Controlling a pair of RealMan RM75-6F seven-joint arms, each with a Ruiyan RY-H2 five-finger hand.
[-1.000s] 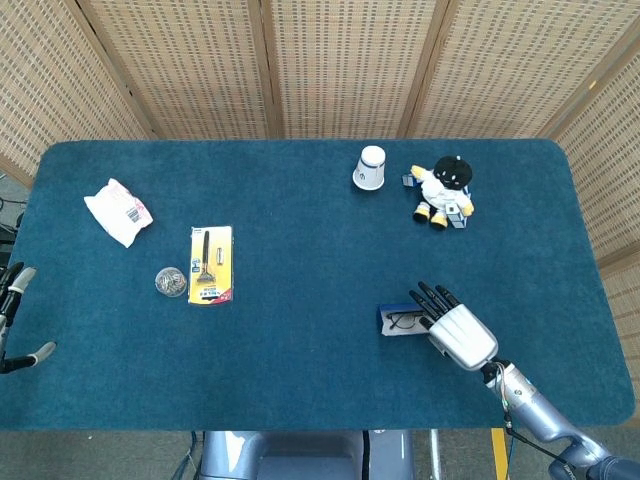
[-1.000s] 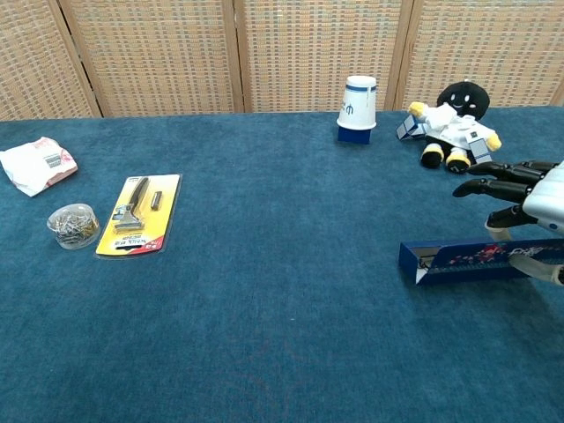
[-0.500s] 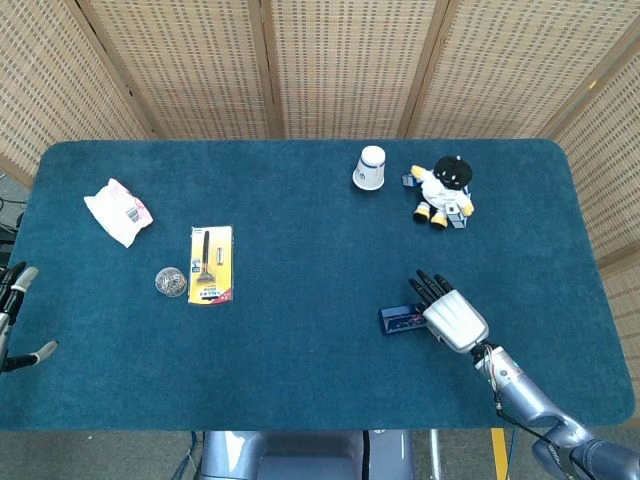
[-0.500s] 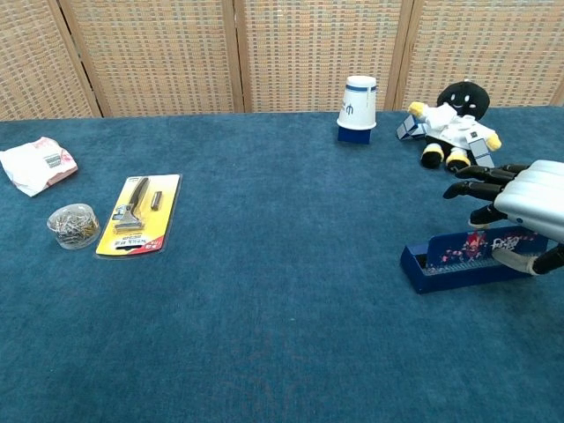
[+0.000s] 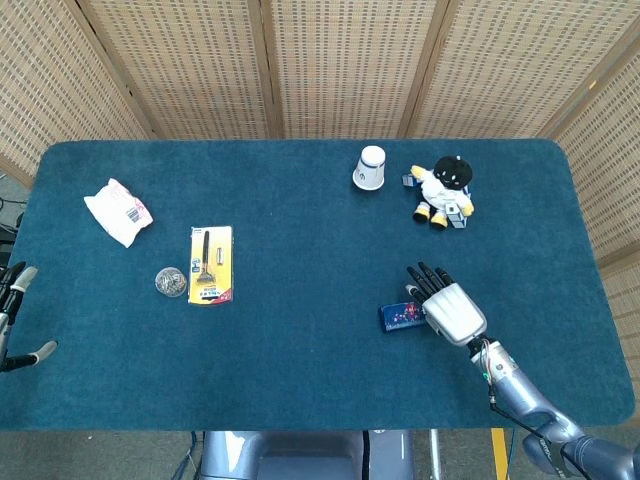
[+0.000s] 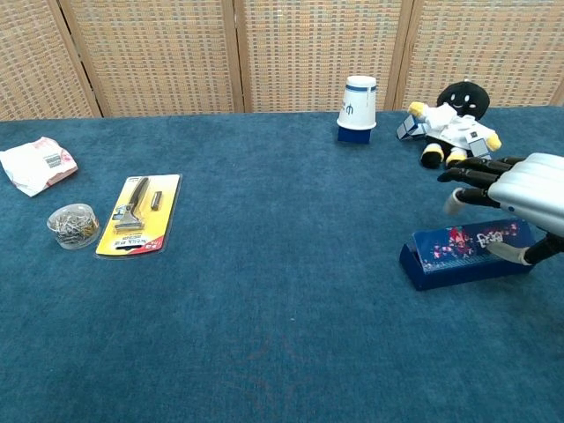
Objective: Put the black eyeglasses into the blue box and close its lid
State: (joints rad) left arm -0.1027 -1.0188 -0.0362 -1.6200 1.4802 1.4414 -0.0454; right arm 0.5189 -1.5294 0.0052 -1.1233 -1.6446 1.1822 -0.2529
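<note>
Since the earlier frames the blue box [image 6: 469, 249] has gone from open, eyeglasses showing, to lid nearly down; they're now hidden, presumably inside. Above it the right hand [image 6: 518, 188] hovers, fingers extended and slightly apart, holding nothing. Press flat along the lid's whole length, I'd say, so the box doesn't skid on the blue carpeted table [image 5: 310, 250]. Wicker screens [image 5: 330, 60] back the room. At the table's edge the left hand [image 5: 14, 318] grasps nothing that I can see

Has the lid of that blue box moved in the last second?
Yes. The blue box lid has swung down nearly shut under the right hand; the paper cup behind stays put.
</note>
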